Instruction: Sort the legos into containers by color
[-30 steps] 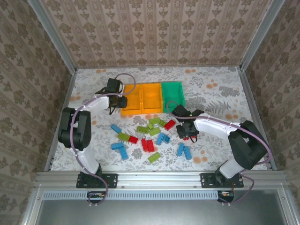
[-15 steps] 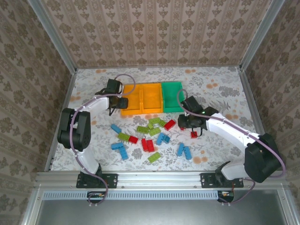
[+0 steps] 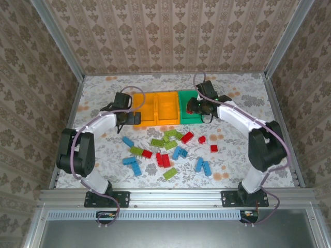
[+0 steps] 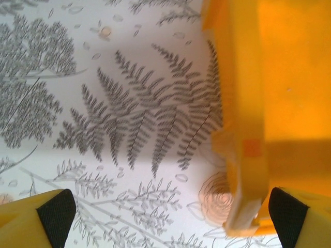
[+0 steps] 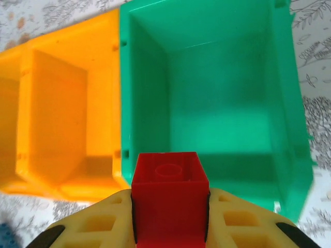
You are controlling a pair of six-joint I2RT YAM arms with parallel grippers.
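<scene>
Red, glossy, single-studded: we are clamping this lego [image 5: 169,194] in our right end effector [image 3: 196,107] over the green bin [image 5: 227,103], while our left end effector [image 4: 168,212] is gaping.

right pincer [image 3: 193,107] over green bin [image 3: 187,119] | left pincer [image 3: 133,117] beside orange bin [image 3: 147,111] | legos [image 3: 163,159] scattered

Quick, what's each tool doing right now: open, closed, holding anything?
Left tool: open, holding nothing.
Right tool: closed on a red lego.
</scene>
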